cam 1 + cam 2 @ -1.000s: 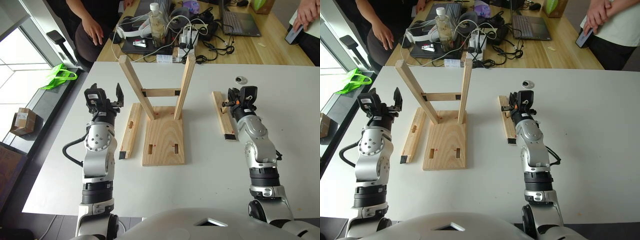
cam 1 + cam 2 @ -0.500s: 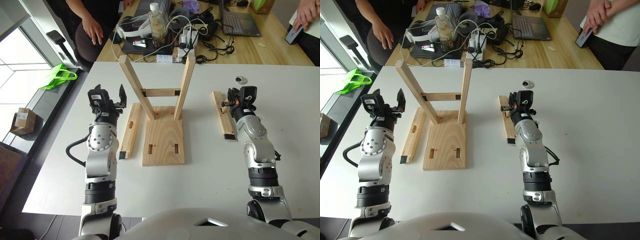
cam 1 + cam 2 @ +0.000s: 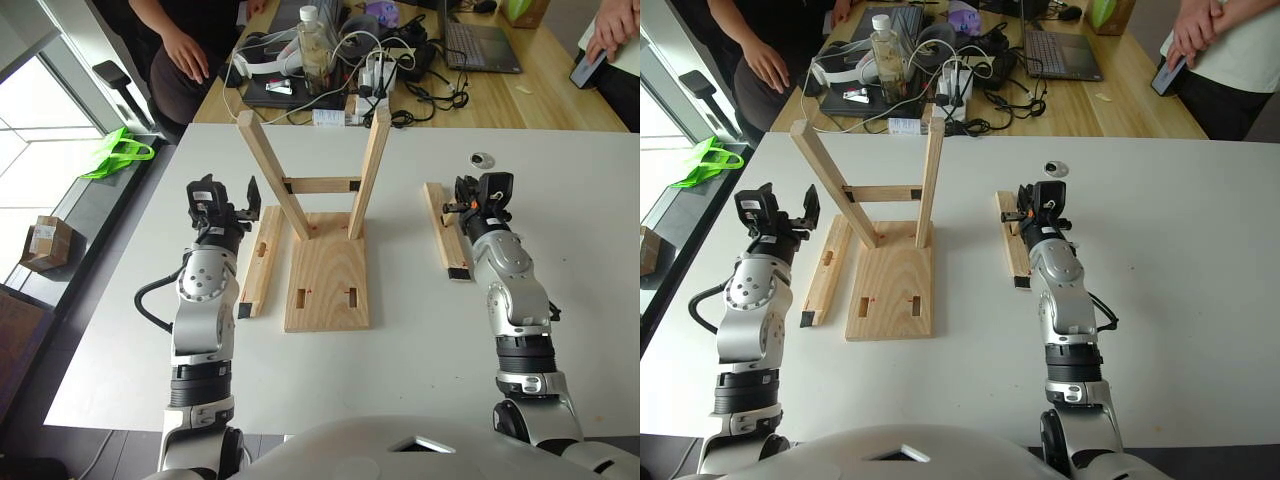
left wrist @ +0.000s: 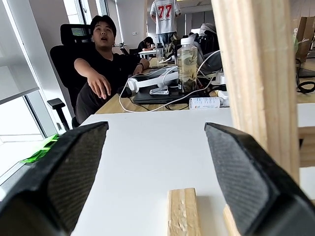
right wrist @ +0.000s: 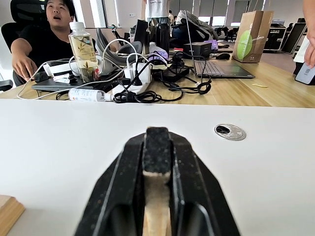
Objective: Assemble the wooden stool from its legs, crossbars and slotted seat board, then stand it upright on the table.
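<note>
Rightward has come the left gripper [image 3: 229,198] over the last second — from farther out on the white table [image 3: 560,300] to just beside the far end of the loose pale wooden leg bar with slots and a black end cap [image 3: 258,260]. The right arm has kept still.

The left gripper's fingers [image 4: 64,172] stand wide apart and hold nothing. In the left wrist view the end of that leg bar shows low between the two dark pads.

The flat pale wooden seat board with rectangular slots [image 3: 327,285] lies on the table just to the right of the bar. Two pale wooden upright legs [image 3: 369,170] rise from its far end, the left one tilted outward. A short wooden crossbar [image 3: 322,185] joins them partway up. The board's two near slots are unfilled.

To the right, well apart from the board, lies a second pale wooden bar with a black end cap [image 3: 443,235]. The right gripper [image 3: 468,206] sits at its far part with the fingers drawn together — the right wrist view shows them clamped on a thin edge of pale wood with a black tip. A small round metal disc [image 3: 483,159] lies on the table beyond it.
</note>
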